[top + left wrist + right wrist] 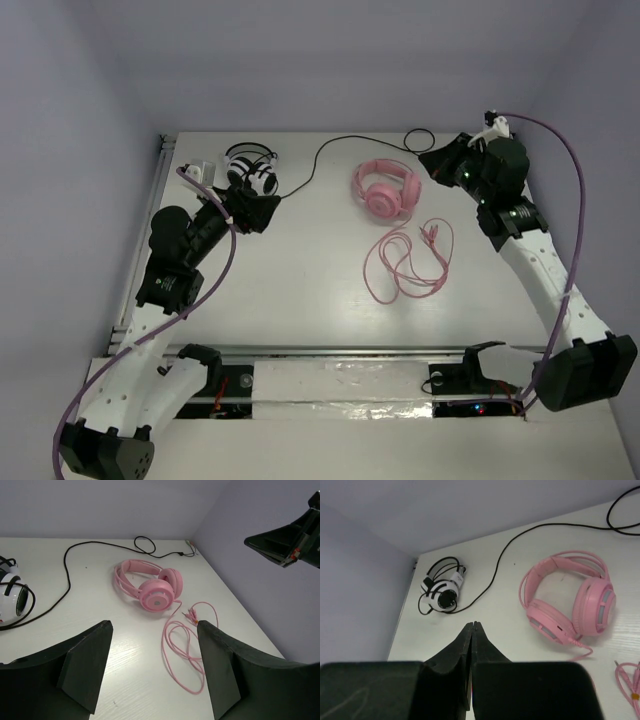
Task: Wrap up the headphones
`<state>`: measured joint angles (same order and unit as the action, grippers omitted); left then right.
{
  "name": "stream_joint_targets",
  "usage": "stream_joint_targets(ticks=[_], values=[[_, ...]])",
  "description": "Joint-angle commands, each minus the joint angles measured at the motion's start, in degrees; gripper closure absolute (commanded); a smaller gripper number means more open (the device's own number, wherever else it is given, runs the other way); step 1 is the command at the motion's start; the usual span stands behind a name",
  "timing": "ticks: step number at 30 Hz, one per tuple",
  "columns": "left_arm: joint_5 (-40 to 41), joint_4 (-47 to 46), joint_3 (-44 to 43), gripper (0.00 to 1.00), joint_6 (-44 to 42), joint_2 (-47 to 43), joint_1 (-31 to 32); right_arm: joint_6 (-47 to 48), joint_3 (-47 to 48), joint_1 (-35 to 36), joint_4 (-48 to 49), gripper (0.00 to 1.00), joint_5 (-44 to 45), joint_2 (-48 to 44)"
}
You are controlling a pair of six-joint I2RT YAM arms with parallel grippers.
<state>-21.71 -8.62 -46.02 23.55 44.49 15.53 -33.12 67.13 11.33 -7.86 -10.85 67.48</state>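
Observation:
The pink headphones lie on their side at the back middle of the white table, earcups folded together. Their thin pink cable trails toward the front in loose loops. My left gripper hovers to the left of them, open and empty. In the left wrist view the headphones and cable lie ahead between the wide-apart fingers of the gripper. My right gripper is raised at the back right, just right of the headphones, and shut on nothing. The right wrist view has its tips pressed together, left of the headphones.
Smaller black-and-white headphones sit at the back left, close behind my left gripper. Their black cable runs along the back edge to a small loop near my right gripper. Walls close in the table on the left, back and right.

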Motion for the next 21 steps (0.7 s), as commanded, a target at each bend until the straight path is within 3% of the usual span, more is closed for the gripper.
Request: stream_joint_targets(ticks=[1, 4, 7, 8, 9, 11, 14, 19, 21], values=[[-0.79, -2.10, -1.09, 0.34, -0.96, -0.37, -0.32, 1.31, 4.84, 0.18, 1.27, 1.00, 2.06, 4.82], [-0.52, -1.84, -1.09, 0.43, -1.84, -0.28, -0.32, 2.01, 8.43, 0.71, 1.70, 1.00, 3.02, 9.06], [-0.35, -2.36, -0.65, 0.64, -1.93, -0.11, -0.32, 2.62, 13.61, 0.71, 2.06, 1.00, 4.35, 15.73], [0.09, -2.19, -0.82, 0.78, -1.84, 0.16, -0.32, 2.97, 15.03, 1.32, 2.06, 1.00, 4.96, 19.49], [0.70, -1.14, -0.91, 0.84, -1.93, 0.42, -0.32, 3.33, 16.78, 1.32, 1.88, 1.00, 5.31, 21.62], [2.73, 0.00, -1.26, 0.99, -1.93, 1.30, -0.32, 4.64, 22.91, 1.85, -0.13, 0.95, 7.32, 26.19], [3.52, 0.71, -1.35, 1.00, -2.11, 1.83, -0.32, 7.19, 30.31, 3.78, -3.74, 0.88, 10.49, 36.20], [5.18, 1.59, -1.62, 1.00, -2.46, 2.44, -0.32, 8.60, 46.57, 5.72, -8.21, 0.57, 14.10, 53.23], [5.80, 2.12, -1.62, 1.00, -2.81, 2.71, -0.32, 8.78, 51.84, 6.94, -10.06, 0.51, 14.89, 58.18]])
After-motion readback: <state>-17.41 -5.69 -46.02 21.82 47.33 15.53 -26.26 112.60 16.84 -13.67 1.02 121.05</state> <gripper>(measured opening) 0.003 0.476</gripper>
